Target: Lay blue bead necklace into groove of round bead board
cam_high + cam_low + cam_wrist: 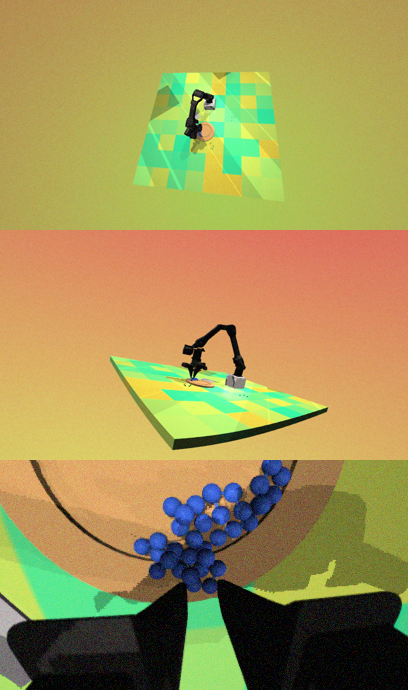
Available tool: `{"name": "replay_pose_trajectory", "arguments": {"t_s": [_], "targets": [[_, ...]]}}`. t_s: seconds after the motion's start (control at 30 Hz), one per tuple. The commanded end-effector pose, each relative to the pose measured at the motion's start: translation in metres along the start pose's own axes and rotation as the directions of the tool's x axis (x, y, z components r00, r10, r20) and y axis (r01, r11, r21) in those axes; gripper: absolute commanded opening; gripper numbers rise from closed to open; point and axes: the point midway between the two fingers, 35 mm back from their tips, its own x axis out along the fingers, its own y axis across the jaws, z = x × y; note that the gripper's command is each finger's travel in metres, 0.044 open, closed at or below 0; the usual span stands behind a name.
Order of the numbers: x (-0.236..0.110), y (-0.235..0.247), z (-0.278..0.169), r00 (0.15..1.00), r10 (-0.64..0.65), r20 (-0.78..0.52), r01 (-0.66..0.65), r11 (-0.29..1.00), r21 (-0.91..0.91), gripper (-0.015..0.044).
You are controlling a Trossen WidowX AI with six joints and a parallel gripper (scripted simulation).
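Observation:
The round bead board is light brown with a thin dark ring groove. The blue bead necklace lies bunched on one side of the board. In the wrist view part of its beads follow the groove line at the upper right, some lie inside the ring, and a dense clump spreads across the groove towards the board's rim. My gripper points down at the rim and is shut on beads at the clump's outer end. The fingertips hide exactly which beads are between them.
Small dark green bits lie beside the board, and a second group of bits lies farther off. A flat pale grey piece lies near the board. The arm's white base block stands beyond it.

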Motion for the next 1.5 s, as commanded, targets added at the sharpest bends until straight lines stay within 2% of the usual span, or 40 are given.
{"name": "replay_pose_trajectory", "arguments": {"t_s": [0.0, 0.47, 1.07, 1.47], "targets": [[-0.004, 0.0, 0.0, 1.0, -0.001, -0.001, 0.001, 1.0, -0.001, 0.0], [-0.014, 0.0, 0.0, 1.0, -0.001, -0.002, 0.001, 1.0, -0.005, 0.0], [-0.013, 0.027, 0.05, 1.0, 0.001, 0.003, -0.001, 1.0, -0.005, 0.0], [-0.008, 0.028, 0.051, 1.0, 0.002, 0.003, -0.002, 1.0, -0.005, 0.0]]}}
